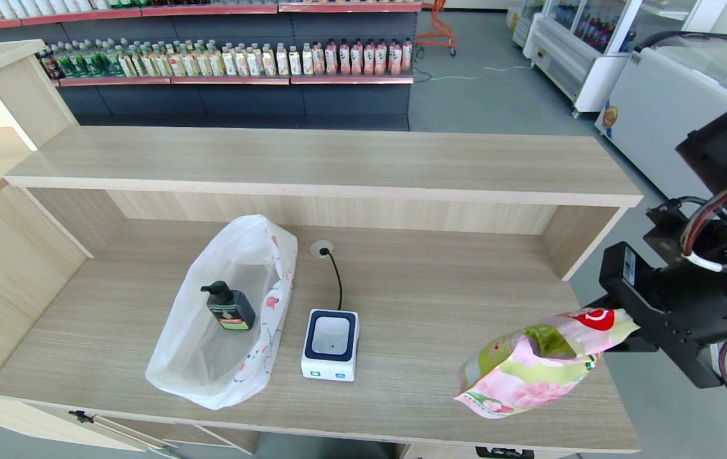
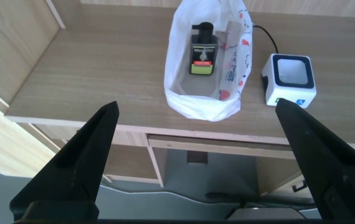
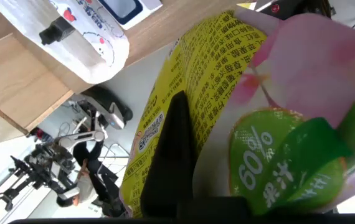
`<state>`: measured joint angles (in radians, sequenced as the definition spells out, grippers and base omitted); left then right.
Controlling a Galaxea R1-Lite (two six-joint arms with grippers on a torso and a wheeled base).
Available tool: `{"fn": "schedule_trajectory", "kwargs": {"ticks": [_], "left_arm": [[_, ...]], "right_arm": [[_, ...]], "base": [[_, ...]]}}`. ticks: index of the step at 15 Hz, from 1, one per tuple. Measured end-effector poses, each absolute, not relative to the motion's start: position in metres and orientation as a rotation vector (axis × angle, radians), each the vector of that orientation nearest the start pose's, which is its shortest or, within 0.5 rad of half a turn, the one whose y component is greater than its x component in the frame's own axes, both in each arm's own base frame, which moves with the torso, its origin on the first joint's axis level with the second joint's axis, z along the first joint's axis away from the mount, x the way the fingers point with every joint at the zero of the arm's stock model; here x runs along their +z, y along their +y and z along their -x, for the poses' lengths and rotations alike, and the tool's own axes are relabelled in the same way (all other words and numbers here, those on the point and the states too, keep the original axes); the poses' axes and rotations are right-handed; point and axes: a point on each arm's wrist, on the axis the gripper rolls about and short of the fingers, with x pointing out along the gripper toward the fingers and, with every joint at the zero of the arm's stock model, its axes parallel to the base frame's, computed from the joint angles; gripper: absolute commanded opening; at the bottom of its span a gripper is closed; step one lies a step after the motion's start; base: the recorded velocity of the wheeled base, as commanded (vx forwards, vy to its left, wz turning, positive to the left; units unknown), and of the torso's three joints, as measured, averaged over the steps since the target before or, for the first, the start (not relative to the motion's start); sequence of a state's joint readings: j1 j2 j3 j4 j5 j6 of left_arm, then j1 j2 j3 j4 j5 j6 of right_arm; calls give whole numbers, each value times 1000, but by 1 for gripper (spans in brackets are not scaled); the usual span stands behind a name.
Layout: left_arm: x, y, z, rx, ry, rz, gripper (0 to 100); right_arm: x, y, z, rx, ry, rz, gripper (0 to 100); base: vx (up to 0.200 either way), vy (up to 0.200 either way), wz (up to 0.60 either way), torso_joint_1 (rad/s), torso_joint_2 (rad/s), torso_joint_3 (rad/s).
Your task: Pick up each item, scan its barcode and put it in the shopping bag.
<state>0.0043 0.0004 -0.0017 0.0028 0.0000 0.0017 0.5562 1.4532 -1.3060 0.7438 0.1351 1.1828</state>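
**A:** Where was the snack pouch [image 1: 538, 363]?

**B:** Above the right front of the counter [image 1: 439, 306], well apart from the scanner [image 1: 331, 344]. The right gripper [image 1: 618, 328] had its fingers pinched on the pouch's top edge.

**A:** How far along?

**B:** About halfway, I judged. The pump bottle [image 1: 229, 307] lay inside the shopping bag [image 1: 255, 242], and the pouch was not yet scanned or bagged.

**A:** The other claw?

**B:** The left gripper [image 2: 197, 112] was spread wide and empty, off the counter's front edge.

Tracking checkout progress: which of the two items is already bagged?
The black pump bottle, lying inside the white shopping bag; the pink pouch hangs in the right pincer over the counter's right end.
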Motion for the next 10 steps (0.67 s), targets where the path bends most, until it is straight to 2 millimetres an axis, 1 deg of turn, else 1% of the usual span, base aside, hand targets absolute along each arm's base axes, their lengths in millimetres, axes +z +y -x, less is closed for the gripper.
{"fn": "schedule_trajectory", "kwargs": {"ticks": [6,10], "left_arm": [[76,0,23,4,1,-3,100],[76,0,23,4,2,-3,100]], "right_arm": [[266,118,-178,44,1142,-859,0],[267,116,-175,47,1139,-858,0]], "base": [[0,0,0,0,0,0],[0,200,0,2,4,5]]}}
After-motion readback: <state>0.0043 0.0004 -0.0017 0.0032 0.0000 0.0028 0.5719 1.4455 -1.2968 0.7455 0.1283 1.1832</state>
